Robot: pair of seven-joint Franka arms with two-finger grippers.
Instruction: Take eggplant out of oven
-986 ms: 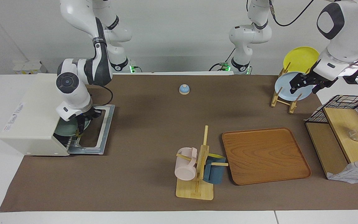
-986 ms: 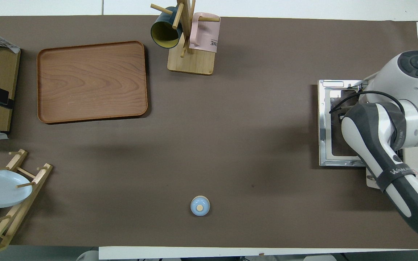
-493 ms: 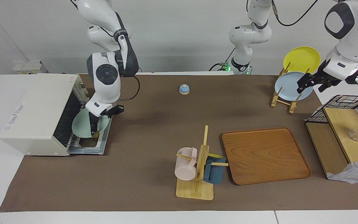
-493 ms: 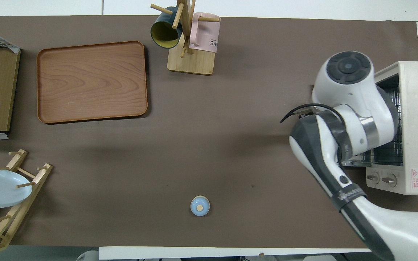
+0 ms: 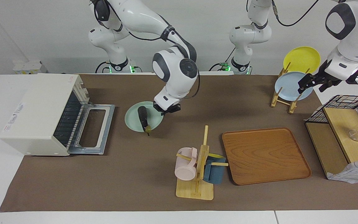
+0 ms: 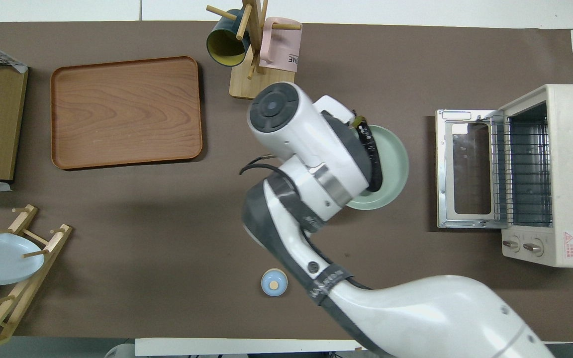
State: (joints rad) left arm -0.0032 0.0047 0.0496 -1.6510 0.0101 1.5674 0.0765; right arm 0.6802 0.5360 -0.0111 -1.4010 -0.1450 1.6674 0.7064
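Nearest the robots, the left gripper (image 5: 310,82) is held waiting over the dish rack (image 5: 282,102) at the left arm's end of the table (image 5: 104,180); its jaws are open.

A little farther out, the right gripper (image 5: 165,110) is seen at the rim of the pale green plate (image 5: 134,123), with its jaws apparently closed on that rim. The eggplant (image 5: 142,116) lies on the plate, its stem tip overhanging the edge farthest from the robots. Plate and eggplant are well clear of the oven (image 5: 39,115), whose door (image 5: 93,129) lies dropped open toward the middle of the table.

The removal is judged nearly complete; the step in hand appears to be setting the plate down. The plate should be kept level and lowered slowly, since the eggplant is loose and could roll off by its overhanging end. The rim should be released only once the plate is flat on the table.

Farthest out, the mug rack (image 5: 197,174) should be given room.
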